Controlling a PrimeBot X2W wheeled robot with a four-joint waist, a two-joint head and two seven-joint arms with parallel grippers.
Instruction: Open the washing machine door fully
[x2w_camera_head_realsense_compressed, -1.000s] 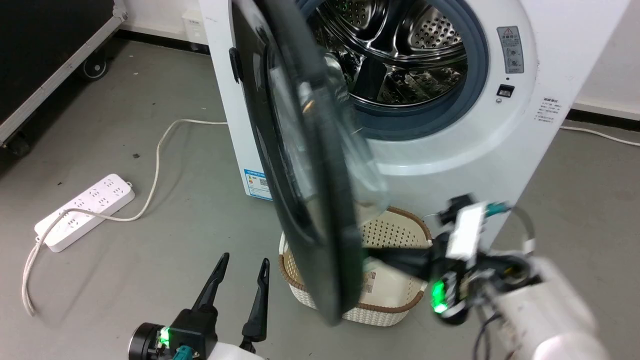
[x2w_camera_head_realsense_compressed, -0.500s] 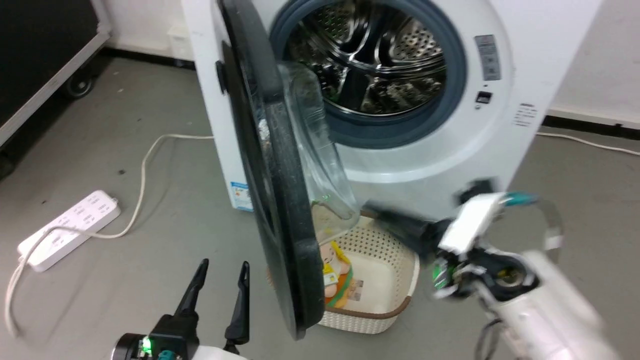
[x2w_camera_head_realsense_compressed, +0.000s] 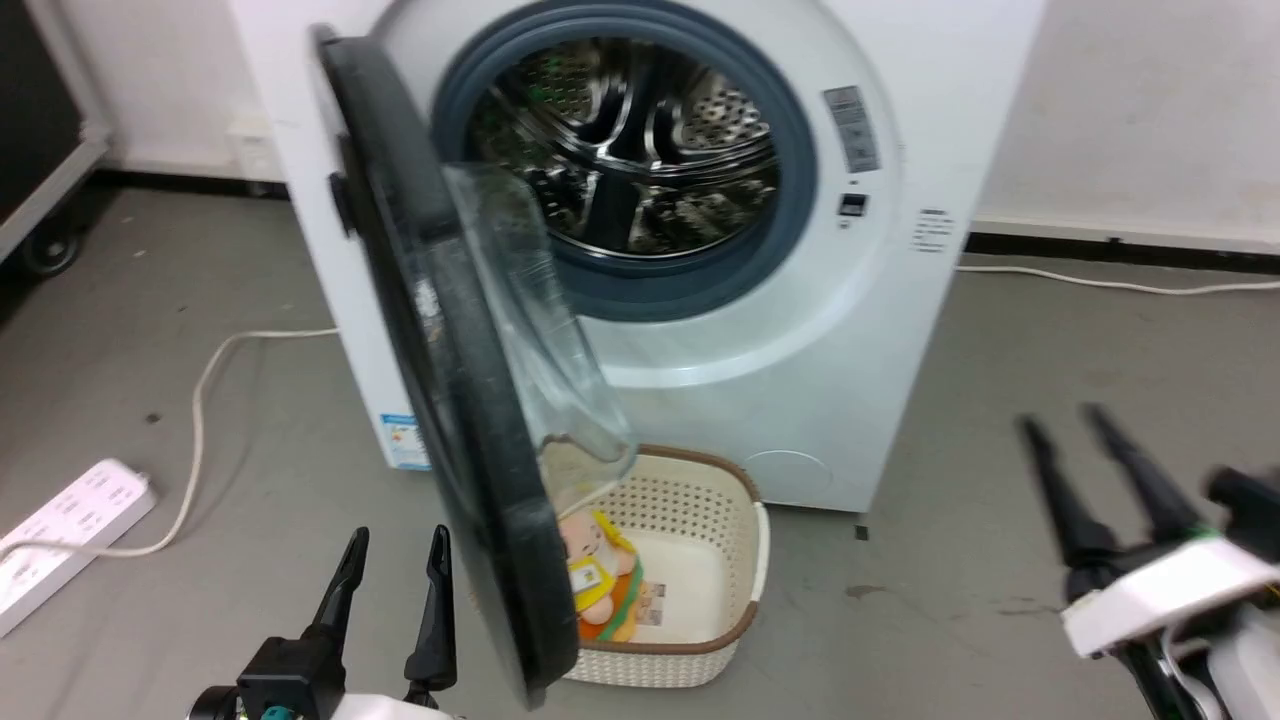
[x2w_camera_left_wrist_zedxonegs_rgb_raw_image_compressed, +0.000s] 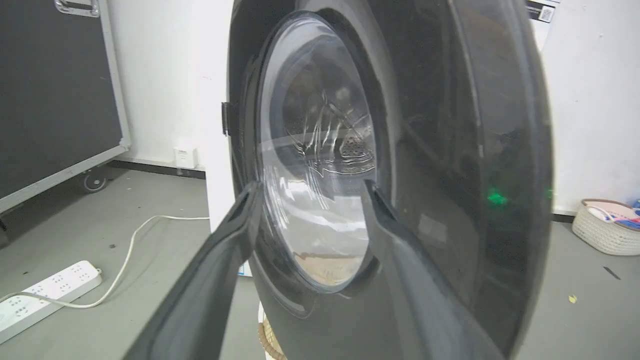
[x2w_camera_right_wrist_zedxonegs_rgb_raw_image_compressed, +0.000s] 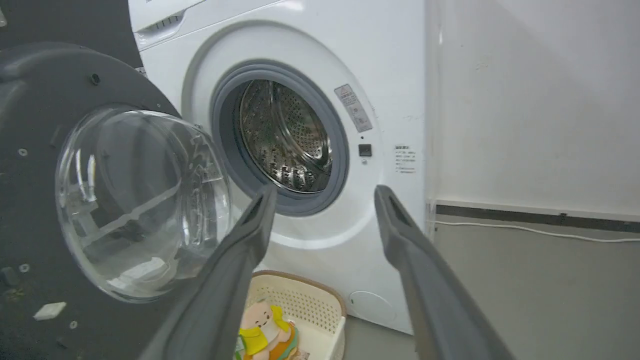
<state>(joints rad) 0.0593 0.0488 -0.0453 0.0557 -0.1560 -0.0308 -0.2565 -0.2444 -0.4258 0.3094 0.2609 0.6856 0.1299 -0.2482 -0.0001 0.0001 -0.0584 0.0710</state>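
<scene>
Though too blurred for reading, grey label (x2w_camera_head_realsense_compressed: 851, 128) on washing machine (x2w_camera_head_realsense_compressed: 800, 330); left gripper (x2w_camera_head_realsense_compressed: 399, 545) and right gripper (x2w_camera_head_realsense_compressed: 1062, 428) wide

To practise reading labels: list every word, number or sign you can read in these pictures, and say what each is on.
No text is legible.
Grey sticker, upper right on the washer front: too blurred.
Small print block, right of that sticker: too small.
Blue label, low on the front: too blurred.
</scene>
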